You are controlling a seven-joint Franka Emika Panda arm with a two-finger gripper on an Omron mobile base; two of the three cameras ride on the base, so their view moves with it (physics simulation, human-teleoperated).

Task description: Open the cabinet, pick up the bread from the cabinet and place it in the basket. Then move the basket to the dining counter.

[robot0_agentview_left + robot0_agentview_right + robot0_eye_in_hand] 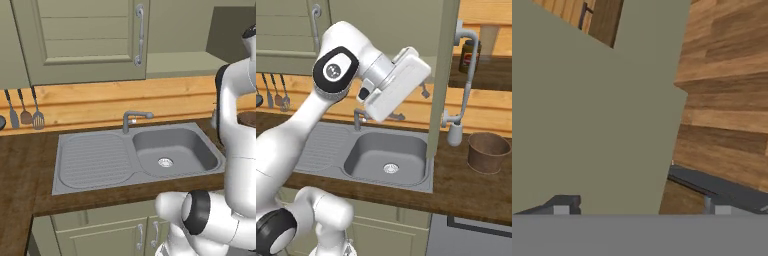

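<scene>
Left base view: the large sage-green wall cabinet with panelled doors (90,40) hangs above the grey steel sink (137,157), its left door shut with the curved silver bar handle (139,35) at its right edge.

Right base view: the cabinet's right door (443,75) stands swung out edge-on toward the camera, and the arm's white wrist sits just left of it. The small round brown woven basket (488,152) rests on the dark wood bench (466,190) to the right of the sink, well apart from the arm.

Hand view: the pincer (639,209) shows two dark tips spread apart with nothing between them — open, close against the green door face.

No bread can be made out. The likely risk is the wrist knocking the half-swung door while reaching in — it stands very near.
</scene>
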